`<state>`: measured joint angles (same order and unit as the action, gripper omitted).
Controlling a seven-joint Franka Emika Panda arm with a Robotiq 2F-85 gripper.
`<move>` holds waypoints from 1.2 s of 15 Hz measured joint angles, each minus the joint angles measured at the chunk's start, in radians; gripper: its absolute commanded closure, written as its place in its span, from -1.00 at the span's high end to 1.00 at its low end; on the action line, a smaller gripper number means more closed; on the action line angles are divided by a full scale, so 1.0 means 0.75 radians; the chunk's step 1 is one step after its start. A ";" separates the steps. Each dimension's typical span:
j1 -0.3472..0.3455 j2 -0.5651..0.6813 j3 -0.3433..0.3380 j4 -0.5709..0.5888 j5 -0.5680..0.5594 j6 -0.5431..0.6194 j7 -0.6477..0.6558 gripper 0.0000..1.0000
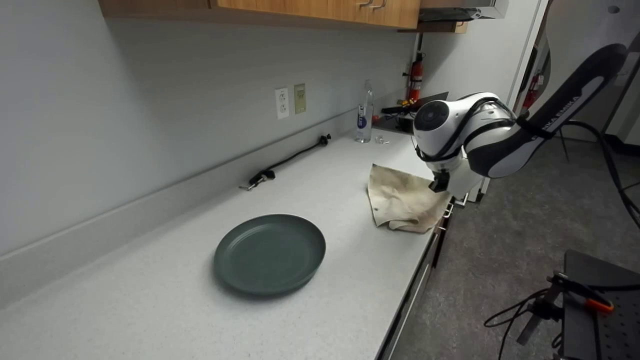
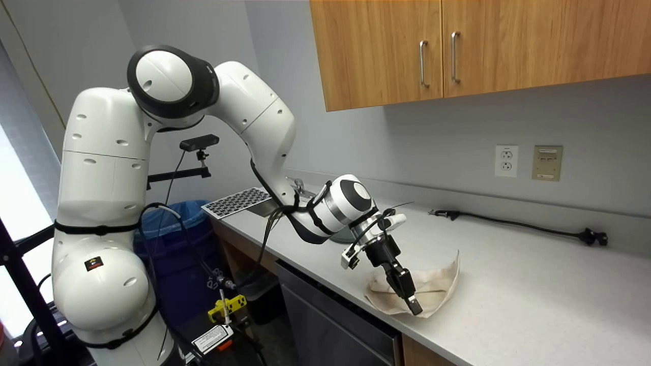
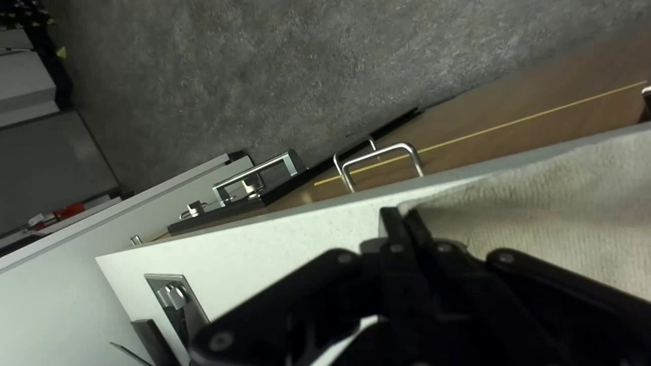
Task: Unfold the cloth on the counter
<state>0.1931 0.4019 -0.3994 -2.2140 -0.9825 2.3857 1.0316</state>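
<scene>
The gripper [image 3: 403,216] has its tips pressed together and, dark as they are in the wrist view, seems to hold nothing above the cloth [image 1: 400,200]; the cloth lies wrinkled at the front edge of the counter [image 1: 320,200], spreading rightward from the tips in the wrist view.

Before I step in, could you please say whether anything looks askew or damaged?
The limp beige fabric cloth lies rumpled on the smooth white counter, one edge folded rather than flat. A small dark spot on it could be a hole or stain.
</scene>
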 measured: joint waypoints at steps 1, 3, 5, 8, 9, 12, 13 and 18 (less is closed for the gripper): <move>-0.023 -0.001 0.037 0.001 0.000 -0.026 0.003 -0.17; -0.062 -0.008 0.099 0.002 0.000 -0.054 0.003 0.14; -0.090 -0.016 0.144 0.006 -0.001 -0.068 0.003 0.45; -0.113 -0.035 0.187 0.012 -0.036 -0.068 0.009 0.89; -0.117 -0.045 0.199 0.015 -0.061 -0.066 0.018 1.00; -0.135 -0.086 0.247 0.030 -0.114 -0.013 0.021 1.00; -0.145 -0.099 0.265 0.036 -0.115 0.026 0.020 1.00; -0.221 -0.113 0.355 0.071 0.016 0.291 -0.056 0.35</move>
<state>0.0270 0.3169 -0.1333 -2.1611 -0.9708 2.6036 0.9893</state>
